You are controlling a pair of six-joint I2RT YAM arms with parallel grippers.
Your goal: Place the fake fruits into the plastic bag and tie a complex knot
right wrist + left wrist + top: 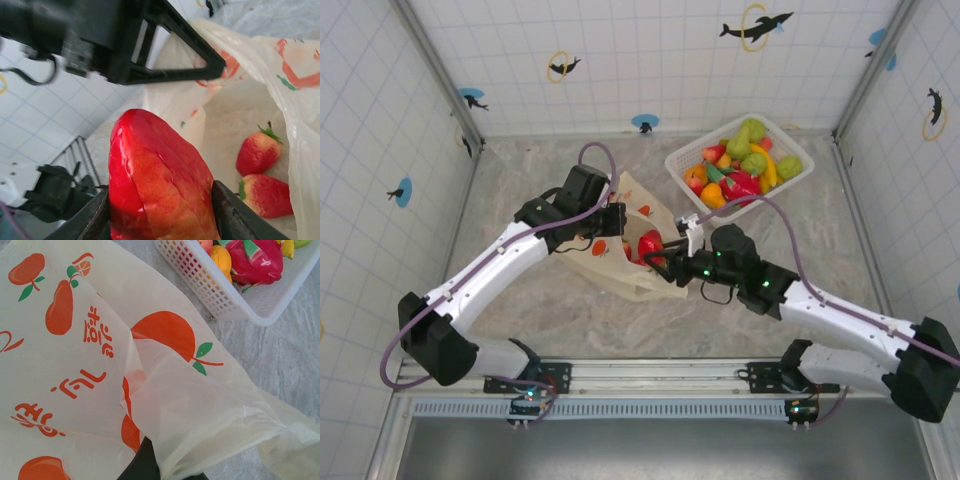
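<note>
The cream-yellow plastic bag point(616, 262) with orange fruit prints lies mid-table, its mouth facing right. My left gripper point(611, 220) is shut on the bag's upper rim and holds the mouth up. In the left wrist view the bag's film point(100, 365) drapes over a dark finger point(142, 465). My right gripper point(662, 256) is shut on a glossy red fruit point(157, 175) at the bag's mouth, its fingers point(235, 215) pressing both sides. Two strawberries point(258, 152) point(265, 196) lie inside the bag. The left gripper point(175, 55) hangs just left of the held fruit.
A white lattice basket point(685, 160) at the back right holds several more fruits, green, yellow, orange and red. Its corner point(235, 305) lies close to the bag. Tiled walls enclose the marble table point(520, 330) on three sides.
</note>
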